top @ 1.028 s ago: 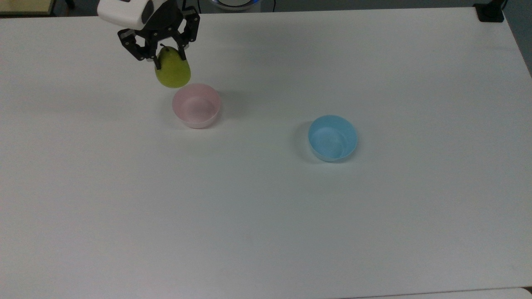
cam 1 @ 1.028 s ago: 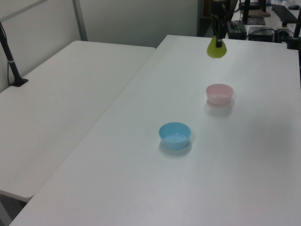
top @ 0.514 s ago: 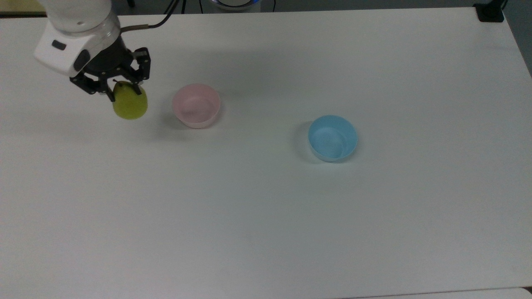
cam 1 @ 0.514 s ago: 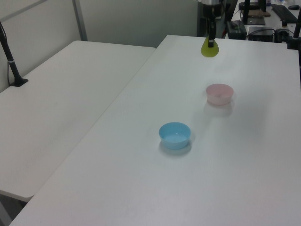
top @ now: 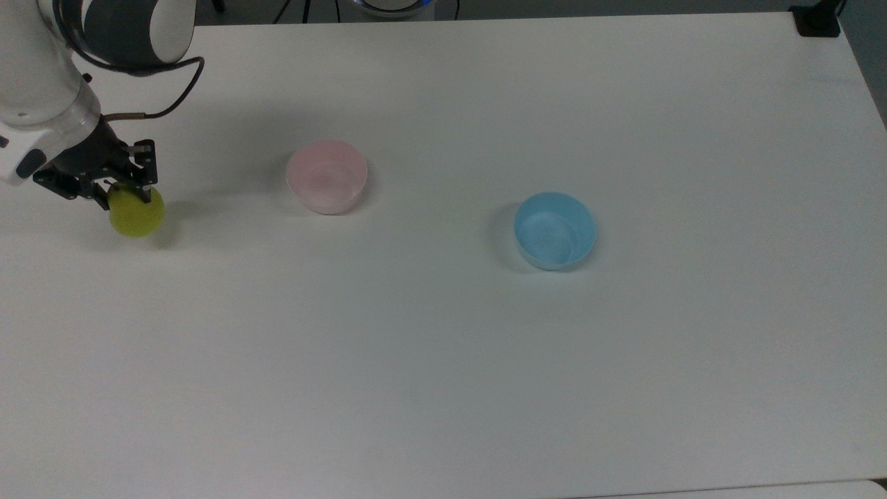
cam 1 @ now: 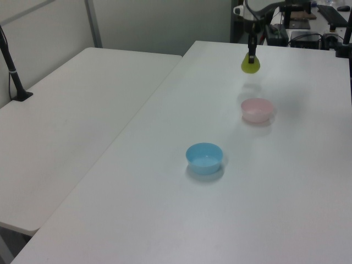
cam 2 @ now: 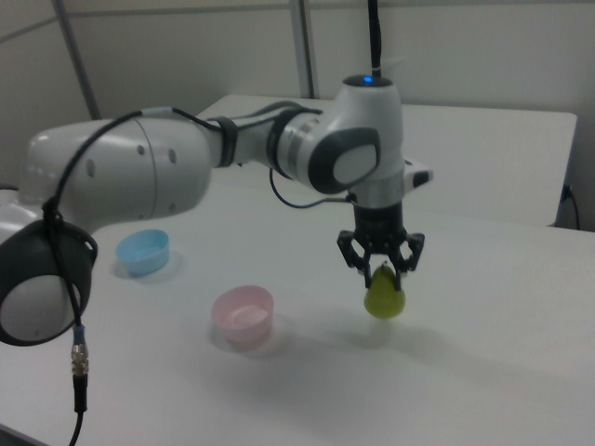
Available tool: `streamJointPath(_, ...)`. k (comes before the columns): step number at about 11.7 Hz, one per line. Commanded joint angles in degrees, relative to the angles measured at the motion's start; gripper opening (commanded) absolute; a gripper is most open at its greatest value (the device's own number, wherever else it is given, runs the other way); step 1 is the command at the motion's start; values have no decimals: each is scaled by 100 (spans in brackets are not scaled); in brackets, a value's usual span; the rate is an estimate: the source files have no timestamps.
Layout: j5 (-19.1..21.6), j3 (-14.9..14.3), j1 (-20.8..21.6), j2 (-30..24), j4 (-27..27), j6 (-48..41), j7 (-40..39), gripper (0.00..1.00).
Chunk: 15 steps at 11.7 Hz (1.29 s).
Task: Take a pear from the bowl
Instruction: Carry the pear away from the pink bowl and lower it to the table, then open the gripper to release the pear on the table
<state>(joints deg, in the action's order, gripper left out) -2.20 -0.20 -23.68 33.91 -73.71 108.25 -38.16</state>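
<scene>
The white table point(top: 443, 381) lies bare from 3 to 9 o'clock of the pink bowl point(top: 326, 176). Only the blue bowl point(top: 554, 230), at its 4 o'clock, interrupts passage.

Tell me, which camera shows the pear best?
The right view: the pear hangs close, clear of the table, stem end in the gripper. The top view shows its round body from above; the left view shows it far off.

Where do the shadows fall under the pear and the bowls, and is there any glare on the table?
Top view: a soft shadow lies on the table right of the pear, held by the claw; the blue bowl is shaded on its left. Right view: a faint blurred patch sits below the pear, another beside the pink bowl. No hard glare.
</scene>
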Motion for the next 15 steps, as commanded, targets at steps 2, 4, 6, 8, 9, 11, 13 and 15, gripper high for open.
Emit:
streamJointPath(2,-79,-182,4,397,85,345,-131,0)
streamJointPath(4,-79,-191,4,450,93,372,-113,0)
streamJointPath(6,-53,-200,4,450,85,373,-69,13)
streamJointPath(8,-61,-200,12,407,41,355,193,100)
streamJointPath(9,-79,-200,39,276,41,303,334,100)
streamJointPath(11,-131,-130,74,-180,32,154,571,100)
streamJointPath(13,-420,-129,484,-804,-21,-512,1010,100)
streamJointPath(15,-484,-138,793,-1489,-125,-1197,1371,100)
